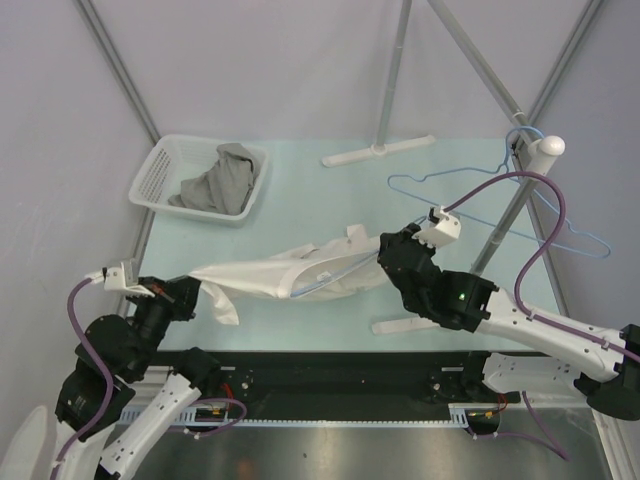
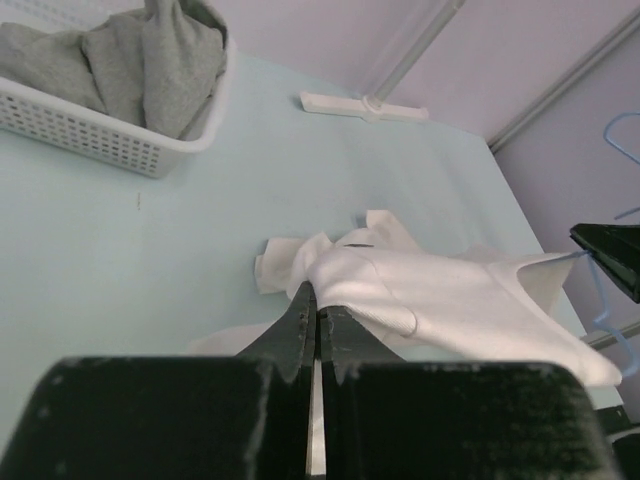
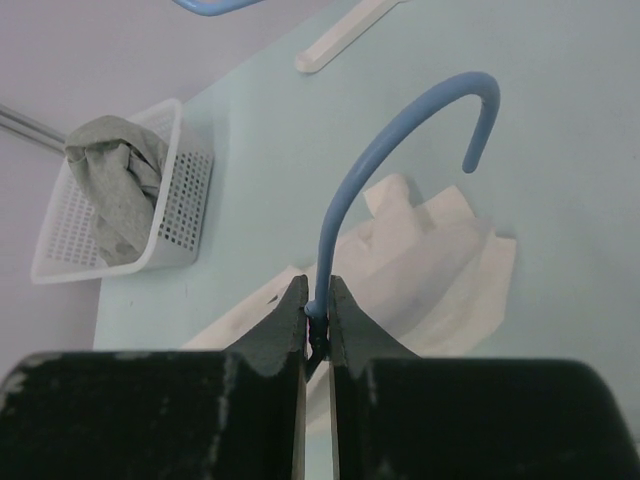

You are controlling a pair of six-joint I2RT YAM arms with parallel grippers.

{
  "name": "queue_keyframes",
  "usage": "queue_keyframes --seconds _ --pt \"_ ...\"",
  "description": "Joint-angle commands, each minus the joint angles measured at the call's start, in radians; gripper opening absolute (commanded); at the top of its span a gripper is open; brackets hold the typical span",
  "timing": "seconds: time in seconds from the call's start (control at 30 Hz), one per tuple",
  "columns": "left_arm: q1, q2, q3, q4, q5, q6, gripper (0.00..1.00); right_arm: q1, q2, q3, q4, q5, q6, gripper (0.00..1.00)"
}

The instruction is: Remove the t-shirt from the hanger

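A white t-shirt is stretched in the air between my two grippers, above the pale green table. My left gripper is shut on the shirt's left edge; in the left wrist view the cloth runs away from its closed tips. My right gripper is shut on a blue wire hanger that lies partly inside the shirt. In the right wrist view the jaws pinch the base of the hanger's hook, with the shirt below it.
A white basket with grey clothes stands at the back left. A white rack post at the right carries one more blue hanger. Its base feet lie on the table.
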Motion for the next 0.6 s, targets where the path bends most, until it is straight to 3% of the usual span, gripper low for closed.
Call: queue_keyframes --seconds 0.0,0.4,0.5,0.57 --pt "-0.002 -0.02 0.032 -0.031 -0.105 -0.023 0.0 0.001 -0.038 0.008 0.033 0.056 0.061 0.0" --pt "-0.001 -0.015 -0.017 -0.045 -0.095 -0.043 0.01 0.006 -0.042 0.036 0.032 0.044 0.049 0.0" --pt "-0.002 0.053 -0.04 -0.004 -0.034 -0.018 0.0 0.007 -0.038 0.034 0.058 0.024 0.02 0.0" --pt "-0.002 0.127 -0.041 0.042 0.088 0.002 0.0 0.007 -0.031 0.034 0.108 -0.016 -0.024 0.0"
